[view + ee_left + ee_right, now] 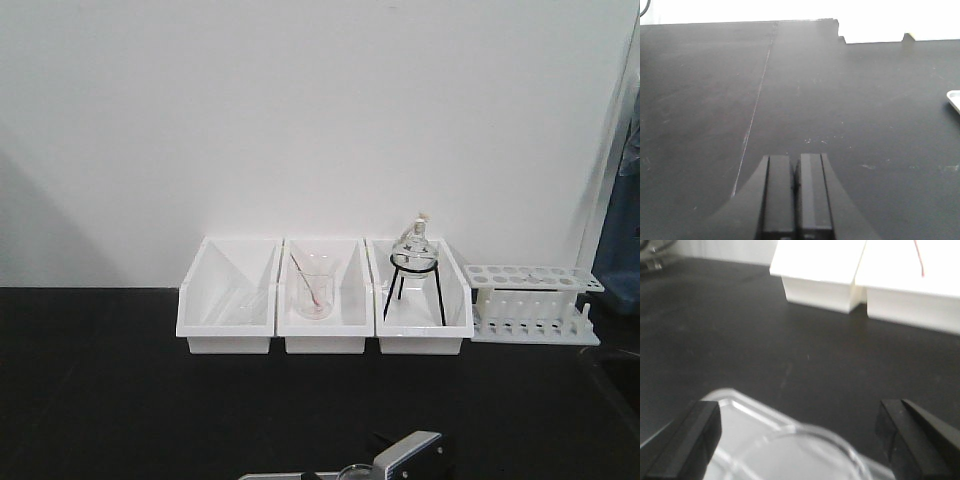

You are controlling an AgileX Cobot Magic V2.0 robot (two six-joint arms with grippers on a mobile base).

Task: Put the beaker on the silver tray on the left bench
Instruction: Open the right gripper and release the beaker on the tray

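Observation:
In the right wrist view the clear glass beaker [805, 452] shows only its rolled rim, low in the frame. It stands on or just over a corner of the silver tray [740, 412]; I cannot tell which. My right gripper [800, 435] is open, its black fingers [687, 440] wide apart on either side of the beaker and not touching it. My left gripper [796, 159] is shut and empty above the black worktop [840, 100]. A corner of the silver tray [955, 101] shows at that view's right edge.
Three white bins stand at the wall: one holding clear glassware, one holding a narrow beaker with a rod [313, 290], one holding a flask on a black tripod [413, 262]. A white test-tube rack [535, 300] stands to their right. Part of an arm [408, 458] shows at the bottom edge.

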